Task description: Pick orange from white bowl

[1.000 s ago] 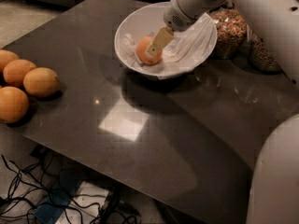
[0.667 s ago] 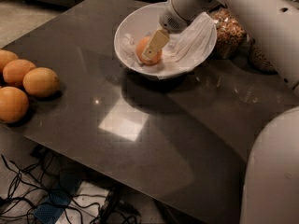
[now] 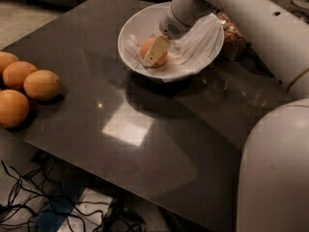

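The orange (image 3: 163, 59) lies in the white bowl (image 3: 127, 35), at the far middle of the dark table (image 3: 145, 144), left of the bowl's centre. My gripper (image 3: 153, 55) reaches down from the upper right into the bowl and sits right on the orange, with a cream-coloured part lying across the fruit's front. A crumpled white sheet (image 3: 203, 37) lines the right half of the bowl under my arm (image 3: 231, 8).
Several larger orange-yellow fruits (image 3: 42, 83) lie at the table's left edge. A clear jar of brown nuts (image 3: 234, 37) stands just behind the bowl on the right. My white body (image 3: 275, 168) fills the lower right. Cables (image 3: 29, 202) lie on the floor under the table's near edge.
My gripper stays at the orange in the bowl. The arm has shifted only slightly, and the orange and bowl have not moved.
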`<state>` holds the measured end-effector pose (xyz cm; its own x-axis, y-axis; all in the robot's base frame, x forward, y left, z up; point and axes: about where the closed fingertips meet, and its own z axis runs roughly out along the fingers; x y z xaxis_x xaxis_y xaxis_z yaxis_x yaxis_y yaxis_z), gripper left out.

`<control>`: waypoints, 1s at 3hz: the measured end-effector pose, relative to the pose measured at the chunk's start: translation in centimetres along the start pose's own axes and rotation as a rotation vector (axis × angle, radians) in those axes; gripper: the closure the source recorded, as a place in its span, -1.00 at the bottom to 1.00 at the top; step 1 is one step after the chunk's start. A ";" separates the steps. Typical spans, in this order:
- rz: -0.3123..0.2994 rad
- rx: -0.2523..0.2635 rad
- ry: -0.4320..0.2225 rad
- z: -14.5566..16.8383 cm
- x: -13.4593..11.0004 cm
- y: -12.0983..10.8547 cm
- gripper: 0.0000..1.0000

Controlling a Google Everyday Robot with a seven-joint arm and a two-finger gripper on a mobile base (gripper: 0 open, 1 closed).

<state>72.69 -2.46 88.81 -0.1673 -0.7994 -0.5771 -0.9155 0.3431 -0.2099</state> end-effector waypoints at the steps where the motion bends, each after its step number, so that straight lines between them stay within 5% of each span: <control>1: -0.001 -0.022 0.009 1.1 0.0 0.2 -0.74; 2: 0.007 -0.038 0.020 2.0 0.4 0.3 -0.70; 3: 0.011 -0.048 0.026 2.5 0.7 0.3 -0.34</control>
<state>73.23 -1.66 86.41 -0.1865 -0.8085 -0.5581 -0.9301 0.3283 -0.1649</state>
